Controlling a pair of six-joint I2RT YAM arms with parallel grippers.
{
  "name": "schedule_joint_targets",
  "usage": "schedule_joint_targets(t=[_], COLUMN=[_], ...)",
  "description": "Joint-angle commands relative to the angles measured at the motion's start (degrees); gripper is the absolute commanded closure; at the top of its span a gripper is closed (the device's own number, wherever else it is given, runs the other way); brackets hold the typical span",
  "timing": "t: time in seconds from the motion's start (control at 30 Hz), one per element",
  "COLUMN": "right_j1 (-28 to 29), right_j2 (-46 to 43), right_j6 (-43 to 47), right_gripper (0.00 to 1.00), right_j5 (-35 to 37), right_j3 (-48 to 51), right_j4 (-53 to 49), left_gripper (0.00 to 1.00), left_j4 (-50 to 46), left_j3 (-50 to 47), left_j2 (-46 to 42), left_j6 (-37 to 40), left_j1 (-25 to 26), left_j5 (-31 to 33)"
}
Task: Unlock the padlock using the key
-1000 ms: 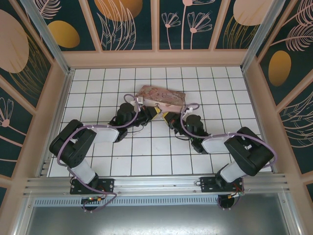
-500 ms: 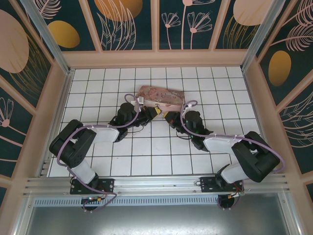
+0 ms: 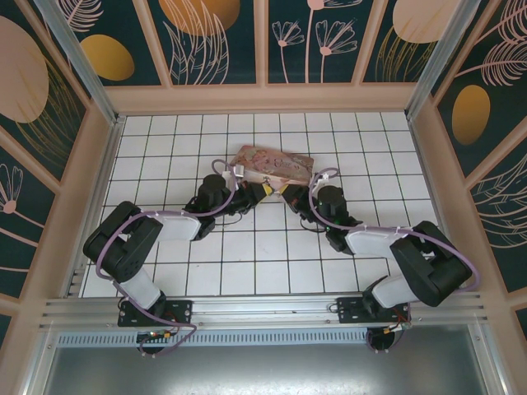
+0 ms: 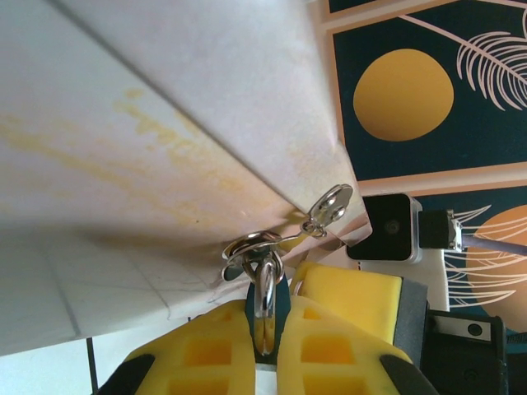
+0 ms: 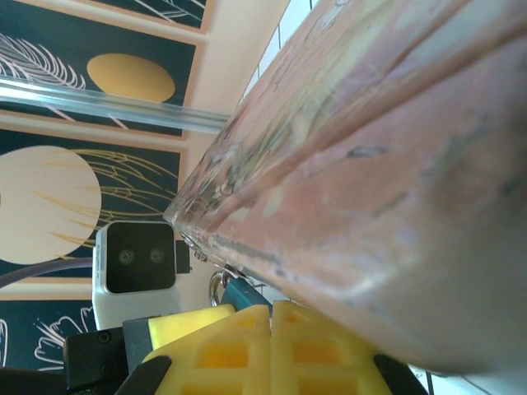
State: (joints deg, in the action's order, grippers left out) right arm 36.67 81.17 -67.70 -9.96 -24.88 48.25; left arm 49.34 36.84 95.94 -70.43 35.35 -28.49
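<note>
The padlock's blue body is clamped between the yellow fingers of my left gripper, which is shut on it. Its silvery shackle runs up through the metal hasp of the pink tin. From the right wrist, the padlock sits just beyond my right gripper, whose fingers are shut with no gap, pressed close under the tin's side. The key is hidden. From above, both grippers meet at the tin's near edge.
A round silvery latch piece hangs off the tin's corner beside the right wrist camera. The white tiled floor is bounded by patterned walls and a metal rail in front of the arm bases.
My right gripper has moved slightly right at the tin's near edge, away from the left gripper. The tin has tipped slightly. The left arm has held its place.
</note>
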Motion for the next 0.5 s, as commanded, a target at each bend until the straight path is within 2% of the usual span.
schedule_joint_targets(t=[0.0, 0.2, 0.47], right_j1=[3.82, 8.68, 12.12], right_j2=[-0.04, 0.96, 3.13], right_j6=[-2.89, -6.48, -14.31], right_gripper=[1.00, 1.00, 1.00], right_j5=[2.27, 10.49, 17.25], right_j3=[1.10, 3.23, 6.14], right_j4=[9.75, 12.59, 17.37], left_gripper=[1.00, 1.00, 1.00], left_j4=[3.92, 9.07, 10.34], left_j3=[-0.87, -1.90, -2.76], left_j2=[0.23, 0.64, -0.75], left_j6=[-2.88, -8.53, -10.39], left_j1=[1.87, 1.88, 1.89], left_j5=[-5.11, -3.99, -1.51])
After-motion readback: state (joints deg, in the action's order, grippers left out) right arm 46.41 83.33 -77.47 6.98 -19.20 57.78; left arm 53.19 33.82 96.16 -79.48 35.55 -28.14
